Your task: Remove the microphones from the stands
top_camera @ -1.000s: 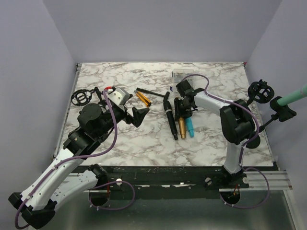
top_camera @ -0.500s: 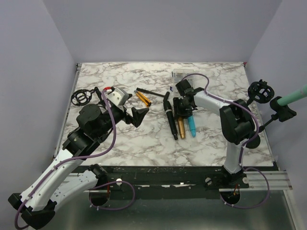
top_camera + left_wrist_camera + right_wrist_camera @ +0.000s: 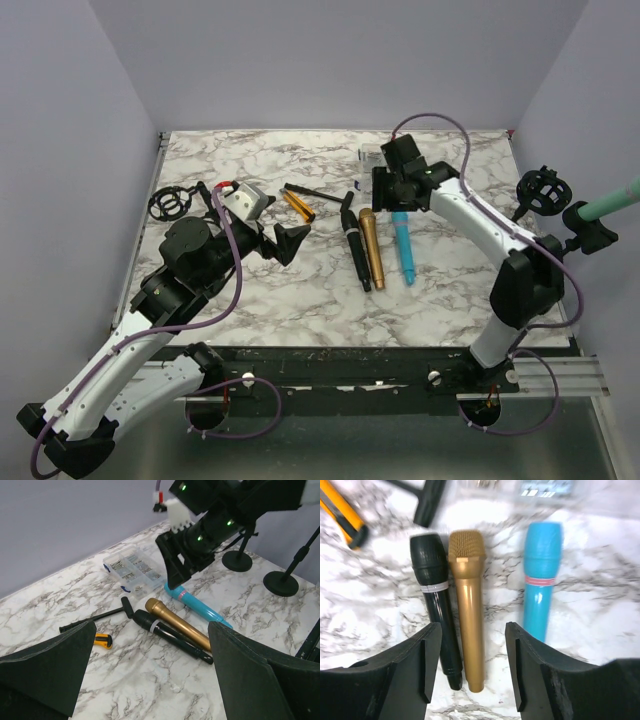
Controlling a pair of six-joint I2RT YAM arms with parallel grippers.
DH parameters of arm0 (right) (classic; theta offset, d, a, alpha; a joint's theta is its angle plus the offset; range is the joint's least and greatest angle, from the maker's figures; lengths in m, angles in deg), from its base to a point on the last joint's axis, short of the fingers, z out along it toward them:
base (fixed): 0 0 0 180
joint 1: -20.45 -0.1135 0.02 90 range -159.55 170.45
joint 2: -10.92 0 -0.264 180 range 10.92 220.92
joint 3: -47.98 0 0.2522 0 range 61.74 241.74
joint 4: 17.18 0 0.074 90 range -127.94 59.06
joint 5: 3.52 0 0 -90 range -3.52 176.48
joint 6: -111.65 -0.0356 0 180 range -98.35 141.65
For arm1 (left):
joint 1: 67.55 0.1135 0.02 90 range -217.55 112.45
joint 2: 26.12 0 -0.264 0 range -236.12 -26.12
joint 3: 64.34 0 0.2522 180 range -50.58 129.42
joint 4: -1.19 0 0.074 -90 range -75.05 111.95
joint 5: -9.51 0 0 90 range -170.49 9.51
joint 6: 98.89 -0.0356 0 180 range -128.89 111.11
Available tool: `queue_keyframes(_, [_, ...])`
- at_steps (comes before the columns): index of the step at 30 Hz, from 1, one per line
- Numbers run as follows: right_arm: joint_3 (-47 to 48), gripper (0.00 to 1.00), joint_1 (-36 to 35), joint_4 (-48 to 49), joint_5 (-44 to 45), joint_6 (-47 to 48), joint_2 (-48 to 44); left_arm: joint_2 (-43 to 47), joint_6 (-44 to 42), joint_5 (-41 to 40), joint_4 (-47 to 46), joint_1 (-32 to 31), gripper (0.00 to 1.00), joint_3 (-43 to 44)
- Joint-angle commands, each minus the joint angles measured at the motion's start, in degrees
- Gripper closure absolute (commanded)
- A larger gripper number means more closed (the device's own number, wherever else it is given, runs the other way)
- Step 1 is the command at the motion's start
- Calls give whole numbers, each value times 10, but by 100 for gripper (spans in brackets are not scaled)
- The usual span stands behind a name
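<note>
Marble tabletop (image 3: pixel 300 290), read from the top view with 12 o'clock at the far edge.

Surroundings:
- Clear parts box (image 3: pixel 132 570) at 12 o'clock of the microphone row, near the far edge.
- Black T-handle tool (image 3: pixel 95 618) and yellow utility knife (image 3: pixel 298 205) at about 10 o'clock of the row.
- Loose shock mount (image 3: pixel 167 203) near the 9 o'clock edge.
- At the 3 o'clock edge, a shock-mount stand (image 3: pixel 544 190). Just past it is a clip stand (image 3: pixel 588 228) gripping a teal handle (image 3: pixel 612 200) whose end runs out of frame.
- Black microphone (image 3: pixel 355 250) and gold microphone (image 3: pixel 371 245) lie just beside each other, heads toward 12 o'clock.

Grippers:
- Right gripper (image 3: pixel 392 196) hangs over the heads of the row. Its fingers (image 3: pixel 415 670) are moderately apart and hold nothing. In its wrist view the gold microphone shows in the gap below.
- Left gripper (image 3: pixel 151 627) is spread wide and empty, at 9 o'clock of the row and well apart from it.

Task's thing:
- Blue microphone (image 3: pixel 404 248) lies flat on the tabletop at 3 o'clock of the gold one, with a strip of marble between them.
- It is well apart from both stands.
- Its rounded head points toward 12 o'clock and its tail toward 6.
- It is bright blue, with a pinkish band just under the head and a body tapering toward the tail.
- Nothing rests on it.
</note>
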Motion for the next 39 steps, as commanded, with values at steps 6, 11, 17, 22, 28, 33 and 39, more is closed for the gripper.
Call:
queue_keyframes(6, [61,35,3,-97,316,26,-154,17,5,6,-11,-3,1,-6])
queue_keyframes(11, [62,31,42,-104,389,34,-227,25,12,16,-12,-3,2,-4])
queue_keyframes(17, [57,22,134,-111,387,41,-271,31,18,23,-14,-3,2,-3])
queue_keyframes(22, [81,21,165,-125,394,34,-262,34,19,24,-15,-4,1,-5])
queue_keyframes(28, [83,18,205,-109,419,56,-245,34,22,28,-14,-5,1,-4])
queue_keyframes(33, [77,18,239,-91,379,50,-224,33,22,29,-14,-4,1,-3])
queue_keyframes(39, [46,33,273,-66,302,27,-211,30,21,28,-12,-5,2,-3])
